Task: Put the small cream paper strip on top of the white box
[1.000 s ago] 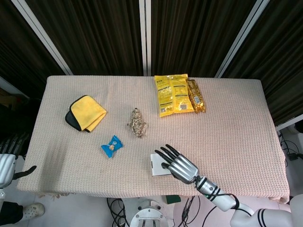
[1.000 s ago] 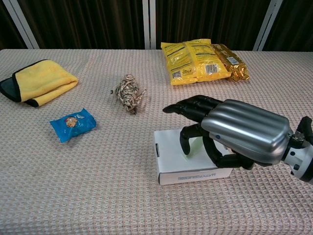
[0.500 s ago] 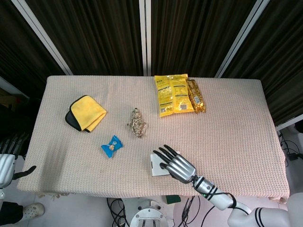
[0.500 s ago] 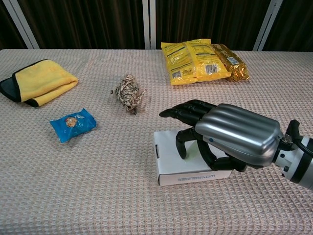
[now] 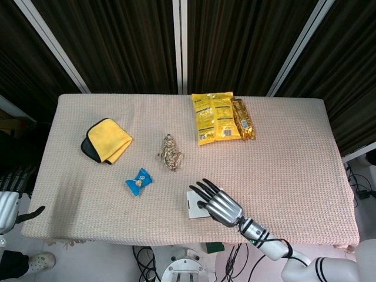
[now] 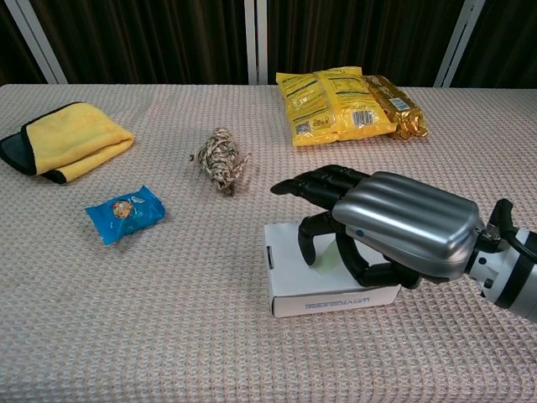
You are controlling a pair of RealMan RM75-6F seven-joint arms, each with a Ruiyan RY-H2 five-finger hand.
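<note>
Left hand is seen at the surface's left edge, off the surface, nothing seen in it, fingers apart. Yellow cloth, blue snack packet and twine bundle are laid out left to centre. White box sits near the front edge. Right hand is held over the box, fingers stretched out; cream paper strip lies under it, on the box top. Yellow bags lie behind.
</note>
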